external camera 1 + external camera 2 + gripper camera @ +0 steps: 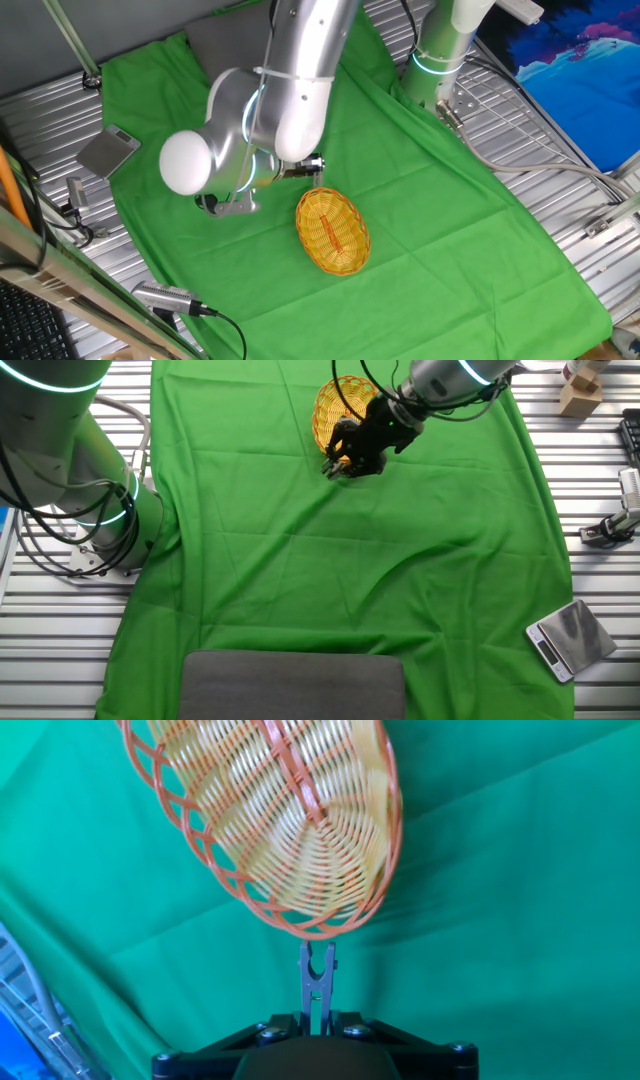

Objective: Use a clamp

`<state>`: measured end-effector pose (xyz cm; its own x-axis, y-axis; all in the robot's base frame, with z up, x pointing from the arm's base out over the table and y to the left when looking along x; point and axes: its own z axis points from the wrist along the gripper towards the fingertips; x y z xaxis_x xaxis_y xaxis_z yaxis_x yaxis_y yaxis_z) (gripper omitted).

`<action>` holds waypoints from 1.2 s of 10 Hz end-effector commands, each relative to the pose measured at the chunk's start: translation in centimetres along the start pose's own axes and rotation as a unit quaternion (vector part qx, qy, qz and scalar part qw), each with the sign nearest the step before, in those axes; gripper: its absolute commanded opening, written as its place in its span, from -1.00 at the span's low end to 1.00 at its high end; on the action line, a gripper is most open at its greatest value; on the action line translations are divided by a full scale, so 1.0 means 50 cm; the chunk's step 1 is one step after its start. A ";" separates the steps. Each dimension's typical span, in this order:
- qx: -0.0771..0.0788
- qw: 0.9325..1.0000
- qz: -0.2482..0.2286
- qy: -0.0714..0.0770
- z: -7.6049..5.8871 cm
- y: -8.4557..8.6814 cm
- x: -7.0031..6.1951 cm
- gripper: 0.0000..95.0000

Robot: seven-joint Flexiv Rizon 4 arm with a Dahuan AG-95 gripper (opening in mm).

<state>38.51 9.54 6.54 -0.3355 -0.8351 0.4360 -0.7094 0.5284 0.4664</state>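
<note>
In the hand view my gripper (318,1020) is shut on the clamp (317,982), a small grey clip that sticks out from between the black fingers. Its two prong tips point at the near rim of the wicker basket (290,820) and stop just short of it. In one fixed view the arm partly hides the gripper; the basket (333,231) lies on the green cloth (420,230) just right of the wrist. In the other fixed view the gripper (345,463) hovers at the basket's (340,405) near edge; the clamp is too small to make out there.
A grey pad (292,685) lies at one end of the cloth. A small scale (568,638) sits on the metal table beside the cloth. The arm's base (440,60) and cables stand at the cloth's edge. A wooden block (580,395) is at the far corner.
</note>
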 end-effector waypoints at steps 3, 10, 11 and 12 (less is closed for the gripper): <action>0.019 1.000 0.004 -0.017 0.001 0.000 0.004 -1.00; 0.063 0.993 0.014 -0.101 -0.025 -0.020 0.013 -1.00; 0.072 0.991 0.016 -0.115 -0.026 -0.021 0.013 -1.00; 0.078 0.988 0.015 -0.130 -0.028 -0.025 0.013 -1.00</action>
<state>39.93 8.53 7.31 -0.4810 -0.8414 0.2464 -0.7749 0.5394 0.3295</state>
